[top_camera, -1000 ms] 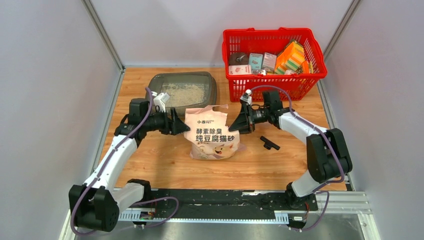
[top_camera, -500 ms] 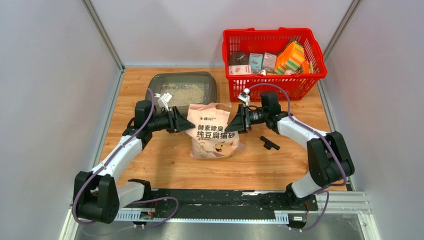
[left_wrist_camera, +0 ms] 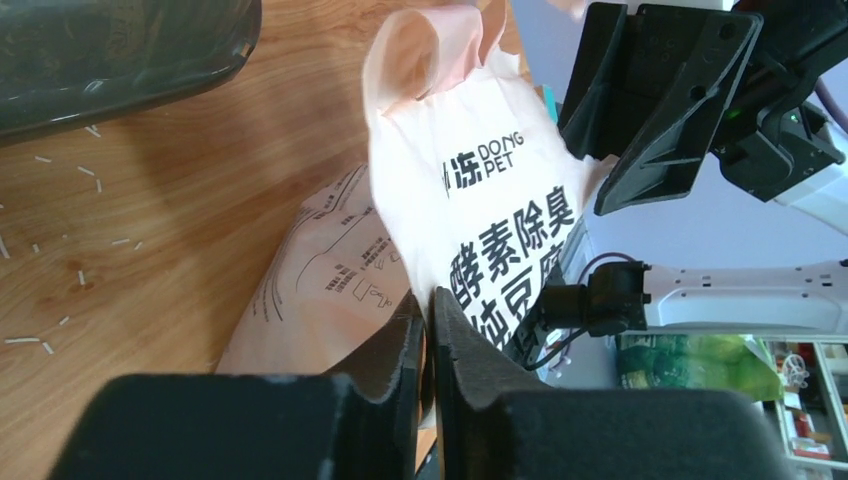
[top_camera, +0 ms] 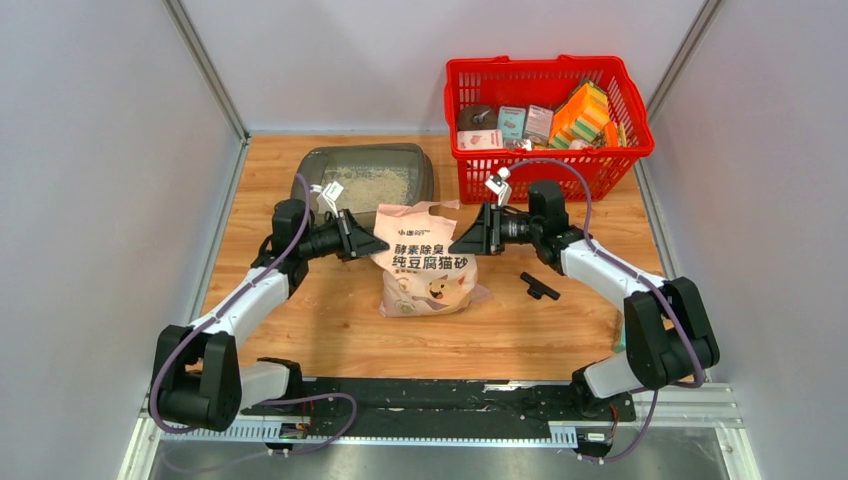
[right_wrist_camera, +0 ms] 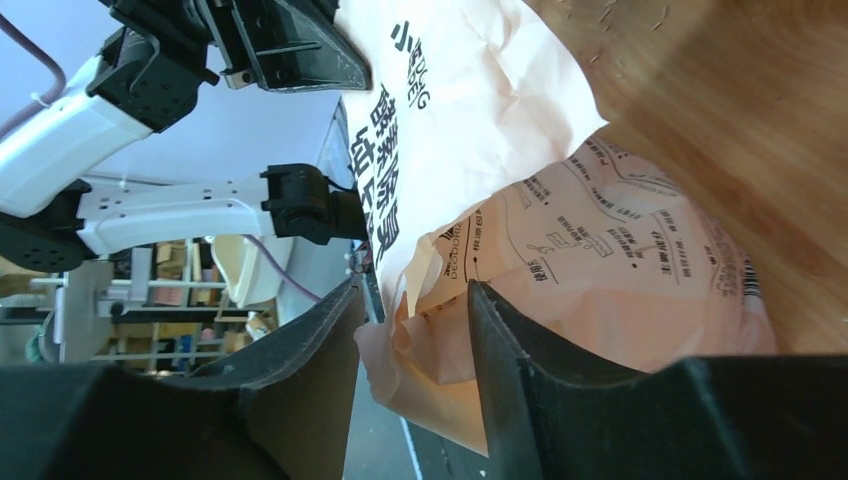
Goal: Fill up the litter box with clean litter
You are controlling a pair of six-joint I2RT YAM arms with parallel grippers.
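The dark grey litter box (top_camera: 322, 163) sits at the back left, holding a layer of pale clean litter (top_camera: 372, 186). The pinkish-cream litter bag (top_camera: 428, 275) stands mid-table in front of it, its top crumpled. My left gripper (top_camera: 380, 244) is at the bag's upper left edge; in the left wrist view the left gripper (left_wrist_camera: 430, 310) is shut on that thin edge of the bag (left_wrist_camera: 480, 200). My right gripper (top_camera: 455, 246) is at the upper right edge. In the right wrist view the right gripper (right_wrist_camera: 415, 290) stands open, with a folded flap of the bag (right_wrist_camera: 600, 270) between the jaws.
A red mesh basket (top_camera: 548, 172) full of boxes and packets stands at the back right, close behind my right arm. A small black part (top_camera: 538, 287) lies right of the bag. Loose granules (left_wrist_camera: 60, 180) are scattered on the wood near the litter box (left_wrist_camera: 120, 50).
Both grippers have closed in on the bag's top from either side. The left one went from wide open to shut on the bag's edge, and the bag's top has shifted slightly.
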